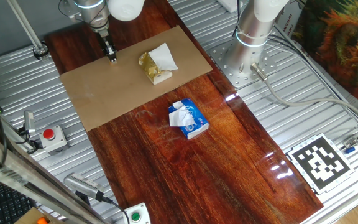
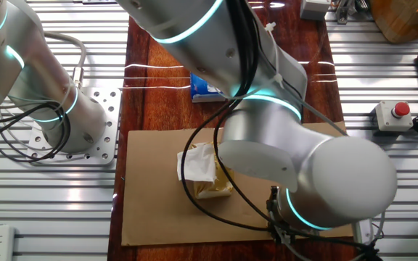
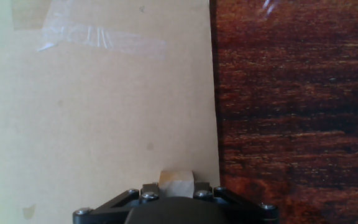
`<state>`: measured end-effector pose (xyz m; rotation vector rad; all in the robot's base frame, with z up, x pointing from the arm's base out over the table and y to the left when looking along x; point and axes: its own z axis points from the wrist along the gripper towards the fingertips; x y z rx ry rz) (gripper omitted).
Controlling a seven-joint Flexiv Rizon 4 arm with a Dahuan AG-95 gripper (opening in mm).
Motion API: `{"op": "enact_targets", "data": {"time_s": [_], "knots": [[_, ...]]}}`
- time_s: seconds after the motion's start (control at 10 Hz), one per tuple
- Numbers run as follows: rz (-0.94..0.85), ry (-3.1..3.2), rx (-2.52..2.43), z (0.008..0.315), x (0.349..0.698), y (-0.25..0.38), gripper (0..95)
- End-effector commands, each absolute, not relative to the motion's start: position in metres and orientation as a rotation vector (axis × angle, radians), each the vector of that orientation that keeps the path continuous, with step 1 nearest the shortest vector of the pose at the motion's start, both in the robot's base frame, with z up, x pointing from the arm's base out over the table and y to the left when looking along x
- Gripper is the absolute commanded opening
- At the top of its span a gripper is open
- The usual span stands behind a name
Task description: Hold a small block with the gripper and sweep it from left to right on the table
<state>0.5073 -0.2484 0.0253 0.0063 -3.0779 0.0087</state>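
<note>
While clamped in pincer: small block.

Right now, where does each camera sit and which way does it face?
One fixed view: high over one side of the table, showing the gripper on the cardboard, lump and packet.
Other fixed view: opposite side, arm filling the foreground.
Hand view: looks down past the gripper at the block.
Both fixed views share lump, packet, cardboard.

Robotics lab — ribbed metal bench, fiducial marker
</note>
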Motion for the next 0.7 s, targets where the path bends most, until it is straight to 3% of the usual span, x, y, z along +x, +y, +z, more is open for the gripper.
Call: {"op": "enact_targets", "data": {"time_s": [0.1, 0.7], "knots": [[0.004, -3.076, 0.002, 0.0245, 0.5074, -0.249, 19.0], [0.016, -3.076, -0.002, 0.0245, 0.5072, -0.249, 19.0]]}}
